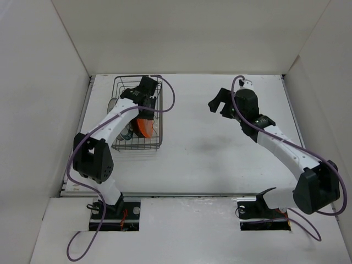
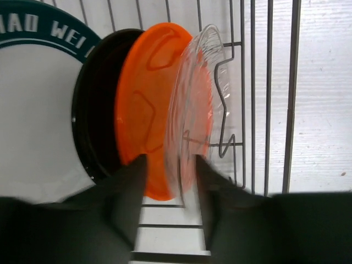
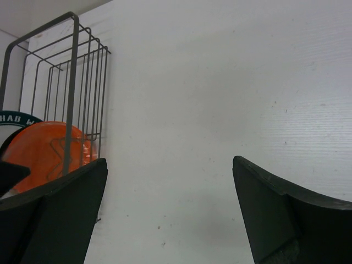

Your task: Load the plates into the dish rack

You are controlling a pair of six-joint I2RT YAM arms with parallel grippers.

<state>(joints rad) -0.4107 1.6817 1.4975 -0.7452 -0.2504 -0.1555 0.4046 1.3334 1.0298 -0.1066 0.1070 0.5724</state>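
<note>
Rack: the rectangular dark wire dish rack (image 1: 124, 87) sits on the left half of the white table (image 1: 209, 148), near the left wall.
White plate: a round white plate with a dark teal lettered rim (image 2: 33, 110) stands on edge toward the left of the row inside the rack.
Black plate: a glossy black round plate (image 2: 96, 110) stands upright just right of the white one, close against it.
Orange plate: a glossy orange round plate (image 2: 146, 99) comes next, overlapping the black one.
Clear plate: a transparent round plate (image 2: 192, 99) stands last in the row, beside the orange plate, with the rack's wires to its right.
Left gripper: the left gripper (image 2: 170, 162) reaches down into the rack, fingers slightly parted astride the lower rims of the orange and clear plates. They are blurred, so I cannot tell whether they pinch.
Right gripper: the right gripper (image 3: 169, 165) hangs over bare table well right of the rack, fingers spread wide, holding nothing.
</note>
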